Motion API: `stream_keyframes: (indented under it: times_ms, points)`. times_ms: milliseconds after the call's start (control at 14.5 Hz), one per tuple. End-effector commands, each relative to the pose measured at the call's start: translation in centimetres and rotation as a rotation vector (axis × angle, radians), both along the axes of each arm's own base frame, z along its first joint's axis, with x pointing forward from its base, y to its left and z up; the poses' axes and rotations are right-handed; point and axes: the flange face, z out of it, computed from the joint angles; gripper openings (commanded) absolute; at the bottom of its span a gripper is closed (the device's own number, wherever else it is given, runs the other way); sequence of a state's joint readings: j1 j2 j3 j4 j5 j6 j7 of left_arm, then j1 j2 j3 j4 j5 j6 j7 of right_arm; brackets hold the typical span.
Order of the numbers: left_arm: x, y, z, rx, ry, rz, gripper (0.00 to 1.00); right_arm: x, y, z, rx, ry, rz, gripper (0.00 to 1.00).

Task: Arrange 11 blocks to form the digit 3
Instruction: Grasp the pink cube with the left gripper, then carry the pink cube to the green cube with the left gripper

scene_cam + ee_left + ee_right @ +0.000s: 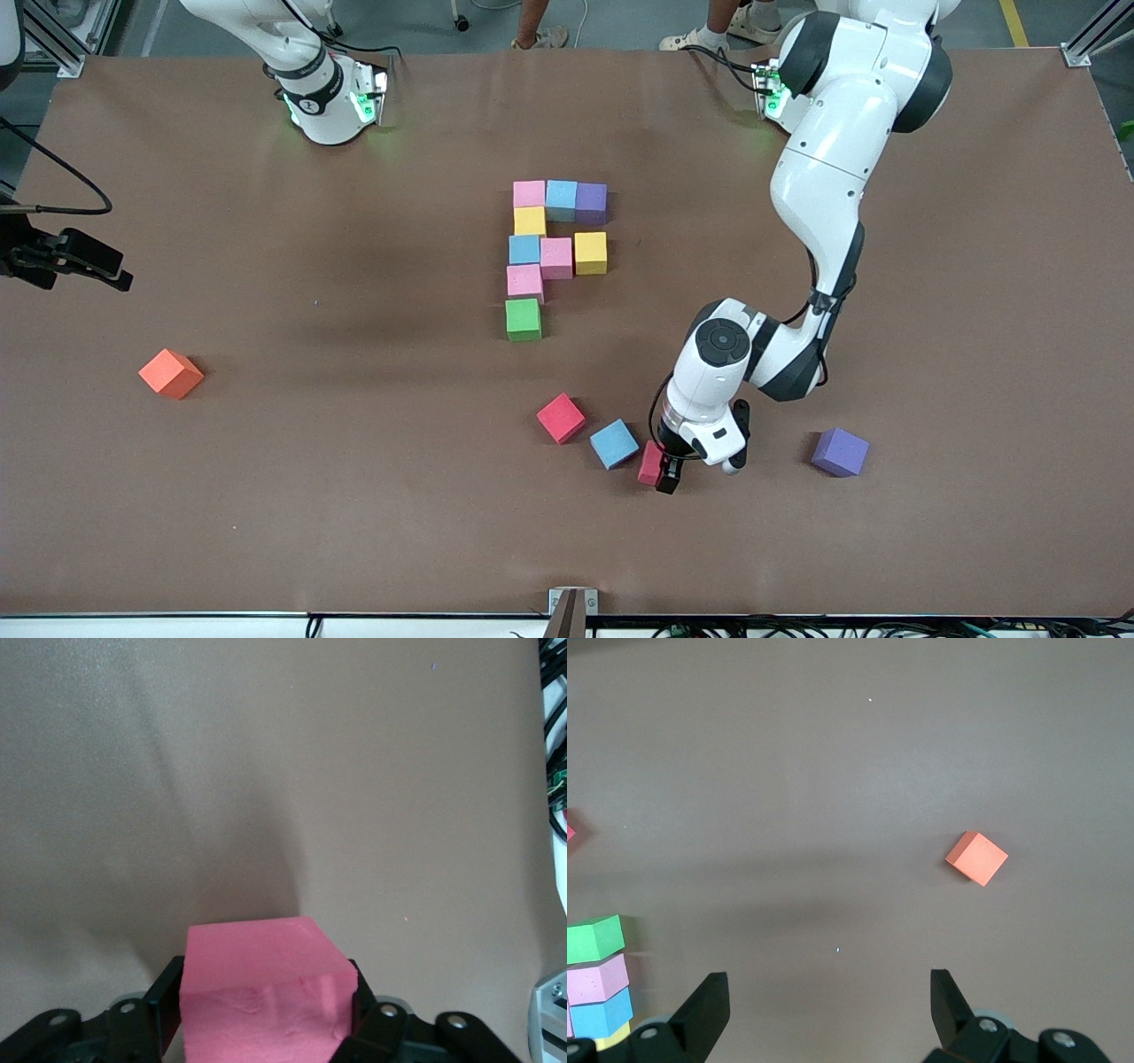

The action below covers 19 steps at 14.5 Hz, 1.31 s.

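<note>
Left gripper [663,471] clamps a pink block [266,997] low over the tabletop [930,354], just beside a loose blue block [614,443]. Right gripper [828,1014] waits with fingers apart at its arm's end. Farther from the camera lies the partly built digit 3 [554,252].

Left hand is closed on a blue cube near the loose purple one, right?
Not blue. The left hand is closed on a pink cube, as the left wrist view shows. The blue cube lies free beside it; the purple cube is nearby.
</note>
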<state>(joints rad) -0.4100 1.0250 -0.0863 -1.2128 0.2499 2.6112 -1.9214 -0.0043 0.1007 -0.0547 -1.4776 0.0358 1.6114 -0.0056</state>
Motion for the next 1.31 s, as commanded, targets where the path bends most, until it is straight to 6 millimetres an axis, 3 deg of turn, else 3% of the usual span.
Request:
stream_keyframes:
  times_ms: [0,276,414,552,690,828,1242]
  points:
    - [0.4,0.4,4.1,0.042,0.044,0.012,0.11,-0.7,0.1,0.3,-0.018,-0.007,0.01,1.0]
    - [-2.7,-2.1,10.9,0.111,0.19,0.011,0.11,-0.7,0.2,0.3,-0.018,-0.007,0.012,1.0]
    - [-5.5,-5.1,12.5,0.126,0.255,0.022,0.11,-0.7,0.2,0.4,-0.018,-0.009,0.01,1.0]
    - [-7.9,-7.7,12.3,0.131,0.299,0.116,0.11,-0.7,0.2,0.3,-0.018,-0.007,0.012,1.0]
    - [-11.3,-11.7,11.5,0.138,0.317,0.148,0.11,-0.7,0.2,0.3,-0.016,-0.008,0.01,1.0]
    - [-13.8,-14.4,9.5,0.141,0.341,0.188,0.11,-0.7,0.2,0.3,-0.016,-0.004,0.012,1.0]
    - [-16.2,-17.9,5.0,0.046,0.346,0.281,0.11,-0.7,0.4,0.3,-0.018,-0.004,0.015,1.0]
